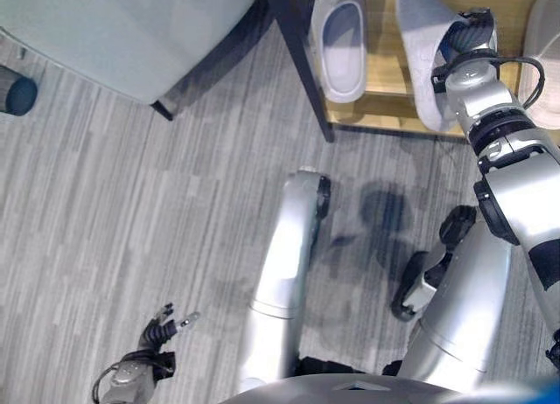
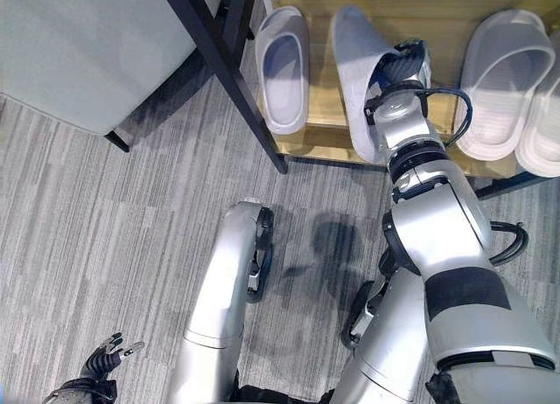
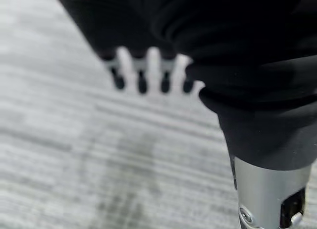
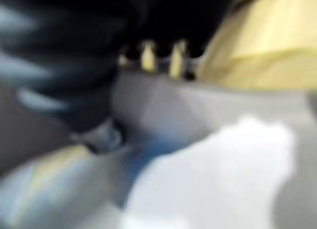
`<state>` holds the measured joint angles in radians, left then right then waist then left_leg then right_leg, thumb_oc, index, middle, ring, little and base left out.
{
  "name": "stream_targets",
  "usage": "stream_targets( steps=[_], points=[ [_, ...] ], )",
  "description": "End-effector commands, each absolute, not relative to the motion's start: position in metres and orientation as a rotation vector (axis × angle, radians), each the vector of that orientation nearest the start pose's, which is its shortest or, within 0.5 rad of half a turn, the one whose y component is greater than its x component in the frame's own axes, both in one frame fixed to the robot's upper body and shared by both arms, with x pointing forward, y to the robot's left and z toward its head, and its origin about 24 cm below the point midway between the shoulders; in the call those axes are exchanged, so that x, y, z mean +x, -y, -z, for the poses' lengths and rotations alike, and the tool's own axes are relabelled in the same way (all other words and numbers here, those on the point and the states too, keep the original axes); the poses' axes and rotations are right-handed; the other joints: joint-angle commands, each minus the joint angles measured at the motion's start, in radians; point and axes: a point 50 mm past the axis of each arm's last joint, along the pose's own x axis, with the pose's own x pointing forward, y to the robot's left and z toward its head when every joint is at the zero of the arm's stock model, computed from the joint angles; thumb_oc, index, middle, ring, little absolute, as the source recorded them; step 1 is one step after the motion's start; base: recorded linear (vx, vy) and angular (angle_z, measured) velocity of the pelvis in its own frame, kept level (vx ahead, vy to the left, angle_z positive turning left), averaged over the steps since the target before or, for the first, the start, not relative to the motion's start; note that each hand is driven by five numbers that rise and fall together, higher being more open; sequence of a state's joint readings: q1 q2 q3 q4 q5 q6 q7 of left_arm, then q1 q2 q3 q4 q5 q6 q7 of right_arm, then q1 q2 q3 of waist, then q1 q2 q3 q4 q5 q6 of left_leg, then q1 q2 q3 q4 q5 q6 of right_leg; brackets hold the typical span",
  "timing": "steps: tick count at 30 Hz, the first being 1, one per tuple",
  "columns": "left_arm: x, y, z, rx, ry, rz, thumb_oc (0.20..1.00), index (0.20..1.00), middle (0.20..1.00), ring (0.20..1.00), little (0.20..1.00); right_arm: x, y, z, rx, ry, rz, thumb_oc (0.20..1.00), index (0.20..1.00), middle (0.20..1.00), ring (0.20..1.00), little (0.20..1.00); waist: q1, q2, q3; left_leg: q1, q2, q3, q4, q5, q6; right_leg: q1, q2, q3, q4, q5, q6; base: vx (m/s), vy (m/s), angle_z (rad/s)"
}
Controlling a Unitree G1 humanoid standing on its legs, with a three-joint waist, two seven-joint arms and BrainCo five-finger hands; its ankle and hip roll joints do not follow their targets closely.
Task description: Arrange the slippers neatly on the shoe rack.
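right hand (image 2: 404, 70) on the wooden shoe rack (image 2: 325, 137), laid against the right side of a grey slipper (image 2: 357, 80) that sits tilted on the shelf, its near end over the front edge. fingers hidden behind the dark cover; cannot tell if they curl on the slipper or lie flat. right wrist view too blurred to settle it: fingertips (image 4: 148, 58) in a row above grey slipper material.

second grey slipper (image 2: 283, 67) just left, opening up. two white slippers (image 2: 503, 80) to the right, cut off at the edge.

left hand (image 2: 112, 353) low over the grey carpet (image 1: 131, 229), fingers spread and straight, holding nothing; left wrist view confirms.
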<state>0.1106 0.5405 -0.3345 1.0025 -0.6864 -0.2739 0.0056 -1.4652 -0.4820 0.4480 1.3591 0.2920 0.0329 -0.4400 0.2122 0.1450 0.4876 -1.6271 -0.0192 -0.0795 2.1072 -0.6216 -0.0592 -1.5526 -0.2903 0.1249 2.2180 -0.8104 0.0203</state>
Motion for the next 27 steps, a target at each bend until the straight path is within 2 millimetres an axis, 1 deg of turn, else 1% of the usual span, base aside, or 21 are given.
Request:
stream_targets(
  steps=[1, 3, 5, 10, 13, 15, 17, 19, 22, 23, 24, 25, 26, 27],
  points=[
    [0.094, -0.343, 0.093, 0.19, -0.82, -0.339, 1.0, 1.0, 1.0, 1.0, 1.0, 0.412, 0.203, -0.349, -0.359, 0.452, 0.524, 1.0, 1.0, 1.0, 1.0, 1.0, 0.032, 0.019, 0.032, 0.057, 0.038, -0.03, -0.021, -0.138, -0.003, -0.017, 0.018, 0.1, -0.07, 0.133, -0.028, 0.01, 0.026, 0.06],
    [0.092, -0.343, 0.094, 0.195, -0.826, -0.337, 1.0, 1.0, 1.0, 1.0, 1.0, 0.411, 0.201, -0.354, -0.339, 0.475, 0.521, 1.0, 1.0, 1.0, 1.0, 1.0, 0.032, 0.016, 0.032, 0.057, 0.037, -0.027, -0.019, -0.14, -0.004, -0.017, 0.014, 0.103, -0.067, 0.13, -0.03, 0.01, 0.021, 0.05],
    [0.09, -0.343, 0.095, 0.195, -0.833, -0.336, 1.0, 1.0, 1.0, 1.0, 1.0, 0.41, 0.201, -0.354, -0.33, 0.476, 0.52, 1.0, 1.0, 1.0, 1.0, 1.0, 0.032, 0.017, 0.032, 0.057, 0.036, -0.027, -0.018, -0.141, -0.004, -0.017, 0.014, 0.104, -0.066, 0.13, -0.031, 0.0, 0.0, 0.0],
    [0.089, -0.339, 0.097, 0.215, -0.844, -0.313, 1.0, 1.0, 1.0, 1.0, 1.0, 0.41, 0.187, -0.358, -0.268, 0.523, 0.491, 1.0, 1.0, 1.0, 1.0, 1.0, 0.027, 0.02, 0.032, 0.057, 0.04, -0.024, -0.005, -0.148, -0.008, -0.017, 0.014, 0.108, -0.051, 0.125, -0.036, 0.0, 0.007, 0.0],
    [0.088, -0.336, 0.1, 0.233, -0.857, -0.293, 1.0, 1.0, 1.0, 1.0, 1.0, 0.411, 0.181, -0.355, -0.249, 0.522, 0.475, 1.0, 1.0, 1.0, 1.0, 1.0, 0.023, 0.02, 0.032, 0.057, 0.043, -0.023, 0.001, -0.15, -0.01, -0.017, 0.015, 0.109, -0.046, 0.124, -0.038, 0.0, 0.0, 0.0],
    [0.089, -0.335, 0.1, 0.247, -0.858, -0.281, 1.0, 1.0, 1.0, 1.0, 1.0, 0.412, 0.182, -0.351, -0.217, 0.509, 0.477, 1.0, 1.0, 1.0, 1.0, 1.0, 0.022, 0.022, 0.032, 0.057, 0.044, -0.022, 0.003, -0.151, -0.011, -0.017, 0.015, 0.108, -0.045, 0.122, -0.038, 0.0, 0.0, 0.0],
    [0.089, -0.334, 0.101, 0.261, -0.864, -0.277, 1.0, 1.0, 1.0, 1.0, 1.0, 0.413, 0.174, -0.347, -0.188, 0.504, 0.463, 1.0, 1.0, 1.0, 1.0, 1.0, 0.018, 0.024, 0.032, 0.057, 0.044, -0.024, 0.007, -0.151, -0.013, -0.017, 0.018, 0.106, -0.042, 0.121, -0.039, 0.0, 0.0, 0.0],
    [0.087, -0.332, 0.102, 0.261, -0.872, -0.267, 1.0, 1.0, 1.0, 1.0, 1.0, 0.414, 0.17, -0.344, -0.205, 0.509, 0.46, 1.0, 1.0, 1.0, 1.0, 1.0, 0.012, 0.022, 0.032, 0.057, 0.045, -0.023, 0.008, -0.152, -0.014, -0.017, 0.02, 0.108, -0.039, 0.119, -0.041, 0.0, 0.0, 0.0],
    [0.087, -0.33, 0.102, 0.266, -0.872, -0.253, 1.0, 1.0, 1.0, 1.0, 1.0, 0.413, 0.168, -0.345, -0.258, 0.52, 0.478, 1.0, 1.0, 1.0, 1.0, 1.0, 0.01, 0.024, 0.032, 0.057, 0.045, -0.024, 0.008, -0.151, -0.015, -0.017, 0.019, 0.108, -0.042, 0.117, -0.043, 0.0, 0.0, 0.0],
    [0.086, -0.329, 0.103, 0.265, -0.871, -0.248, 1.0, 1.0, 1.0, 1.0, 1.0, 0.413, 0.169, -0.345, -0.326, 0.523, 0.496, 1.0, 1.0, 1.0, 1.0, 1.0, 0.01, 0.026, 0.032, 0.057, 0.044, -0.025, 0.007, -0.15, -0.014, -0.017, 0.018, 0.106, -0.045, 0.116, -0.043, 0.0, 0.0, 0.0],
    [0.086, -0.326, 0.102, 0.263, -0.866, -0.233, 1.0, 1.0, 1.0, 1.0, 1.0, 0.412, 0.175, -0.348, -0.507, 0.528, 0.551, 1.0, 1.0, 1.0, 1.0, 1.0, 0.016, 0.036, 0.032, 0.057, 0.041, -0.029, 0.003, -0.148, -0.013, -0.017, 0.014, 0.1, -0.052, 0.117, -0.042, 0.0, 0.0, 0.0],
    [0.085, -0.326, 0.102, 0.265, -0.864, -0.225, 1.0, 1.0, 1.0, 1.0, 1.0, 0.412, 0.178, -0.347, -0.601, 0.519, 0.573, 1.0, 1.0, 1.0, 1.0, 1.0, 0.018, 0.037, 0.032, 0.057, 0.039, -0.034, 0.002, -0.147, -0.013, -0.017, 0.012, 0.098, -0.055, 0.117, -0.041, 0.0, 0.0, 0.0],
    [0.085, -0.326, 0.102, 0.265, -0.864, -0.225, 1.0, 1.0, 1.0, 1.0, 1.0, 0.412, 0.178, -0.347, -0.601, 0.519, 0.573, 1.0, 1.0, 1.0, 1.0, 1.0, 0.018, 0.037, 0.032, 0.057, 0.039, -0.034, 0.002, -0.147, -0.013, -0.017, 0.012, 0.098, -0.055, 0.117, -0.041, 0.0, 0.0, 0.0],
    [0.084, -0.326, 0.101, 0.265, -0.865, -0.213, 1.0, 1.0, 1.0, 1.0, 1.0, 0.412, 0.18, -0.348, -0.748, 0.513, 0.604, 1.0, 1.0, 1.0, 1.0, 1.0, 0.023, 0.043, 0.032, 0.057, 0.038, -0.039, 0.0, -0.147, -0.012, -0.017, 0.012, 0.097, -0.057, 0.117, -0.04, 0.0, 0.0, 0.0]
  ],
)
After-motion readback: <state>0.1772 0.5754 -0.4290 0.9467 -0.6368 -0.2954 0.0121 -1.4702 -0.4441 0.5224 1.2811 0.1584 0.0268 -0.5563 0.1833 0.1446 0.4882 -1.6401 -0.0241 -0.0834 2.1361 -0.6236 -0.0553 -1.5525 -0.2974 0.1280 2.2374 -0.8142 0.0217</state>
